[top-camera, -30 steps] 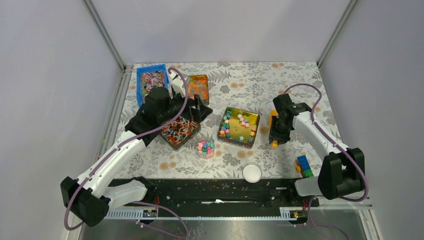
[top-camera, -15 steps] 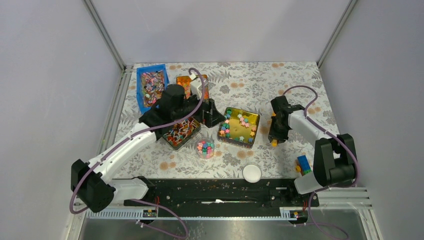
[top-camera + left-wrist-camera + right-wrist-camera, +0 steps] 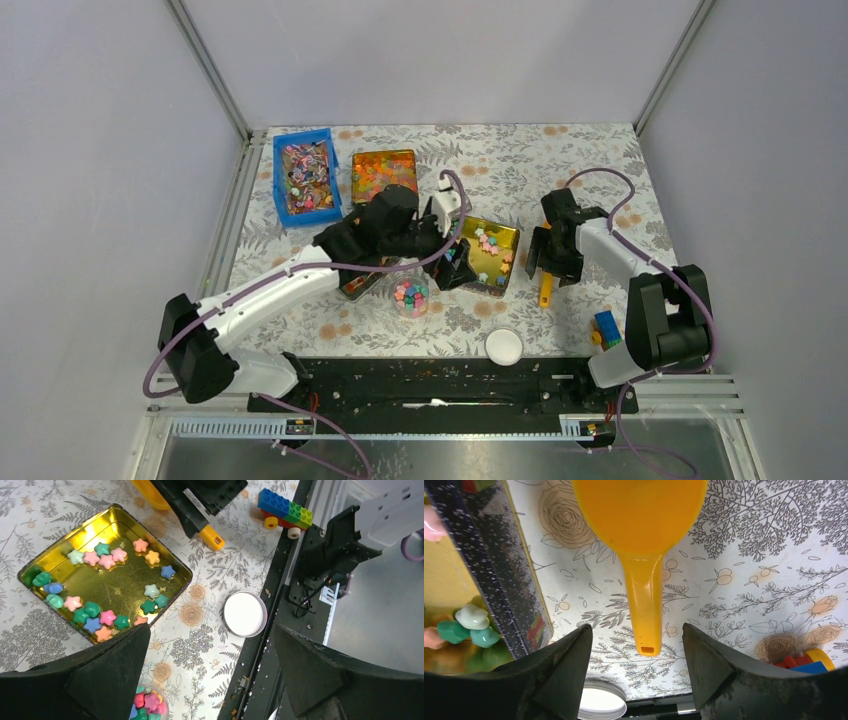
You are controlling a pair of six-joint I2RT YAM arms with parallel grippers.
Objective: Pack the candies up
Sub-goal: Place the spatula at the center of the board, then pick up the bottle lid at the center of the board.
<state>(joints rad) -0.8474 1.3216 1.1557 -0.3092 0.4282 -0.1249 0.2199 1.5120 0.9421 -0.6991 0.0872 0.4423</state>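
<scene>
1. Where the top camera looks down, the left gripper point(image 3: 452, 268) hangs at the left edge of the gold tin point(image 3: 508, 233). Its jaws are spread wide with nothing between them. The candies point(image 3: 487, 243) lie scattered in that tin, just right of the gripper. More of them fill a clear cup point(image 3: 410, 293) just to its near-left. The right gripper point(image 3: 547, 262) sits right of the tin, over a yellow scoop point(image 3: 545, 291) that lies on the table. A white lid point(image 3: 504, 346) lies nearer the bases. A blue basket point(image 3: 303, 175) and a tin of orange beads point(image 3: 384, 170) stand well behind the left gripper.
2. Left wrist view: the left gripper point(image 3: 210, 680) is fully open and empty.
   - The gold tin point(image 3: 115, 585) lies ahead and to its left, with star-shaped candies point(image 3: 100, 560) spread loosely along its edges.
   - The clear cup point(image 3: 147, 702) peeks out beside the left finger.
   - The white lid point(image 3: 245, 613) shows in the gap between the fingers, on the table below.
   - The yellow scoop point(image 3: 212, 537) and a brick toy point(image 3: 285, 512) lie farther ahead.
3. Right wrist view: the right gripper point(image 3: 636, 630) has its jaws parted to either side of the yellow scoop point(image 3: 644, 510). Cloth shows on both sides of the handle, so nothing is gripped.
   - The wall of the gold tin point(image 3: 499, 580) stands to the gripper's left, with a few candies point(image 3: 469, 625) inside it.
   - The white lid point(image 3: 601, 702) and the brick toy point(image 3: 809, 662) show at the lower edge.
</scene>
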